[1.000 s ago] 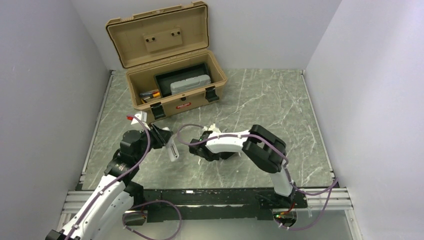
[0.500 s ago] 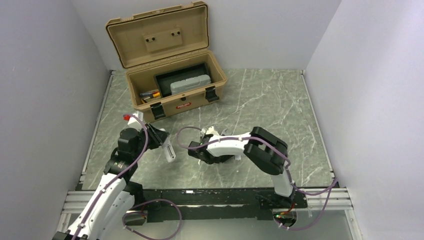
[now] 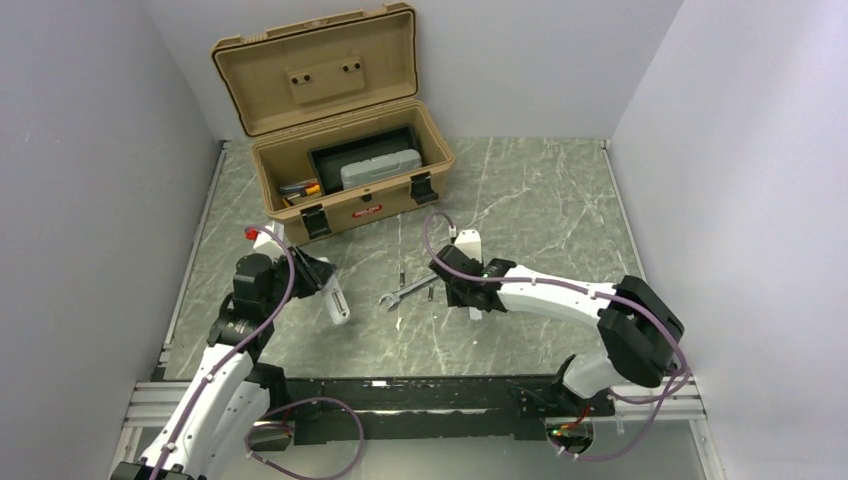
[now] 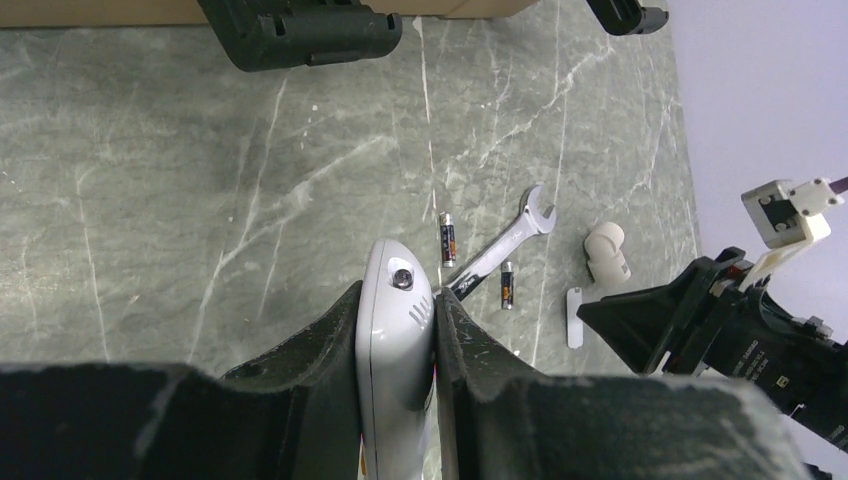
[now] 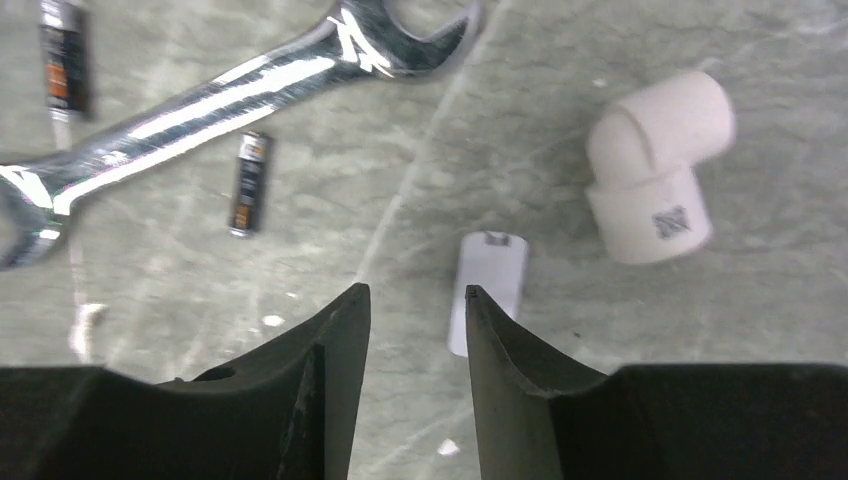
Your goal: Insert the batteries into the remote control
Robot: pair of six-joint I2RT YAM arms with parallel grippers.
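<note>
Seen from above, we show the left tool [image 4: 397, 302] clenched on the remote control [image 3: 340, 303], at 9 o'clock from the wrench [image 3: 408, 291]. The right tool [image 5: 415, 300] hangs released and empty over the desk [image 3: 540, 200], two batteries [image 4: 447, 238] flanking the wrench's shaft.

Polished metal wrench [image 5: 230, 88], glossy plastic remote [image 4: 395, 340]

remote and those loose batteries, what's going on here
The left claw is clamped on the white remote. The right claw is open and empty, hovering over a small flat white piece, likely the battery cover, beside a white pipe elbow. Two batteries lie loose on the table by a wrench, not yet in the remote. An open toolbox sits at the back.
</note>
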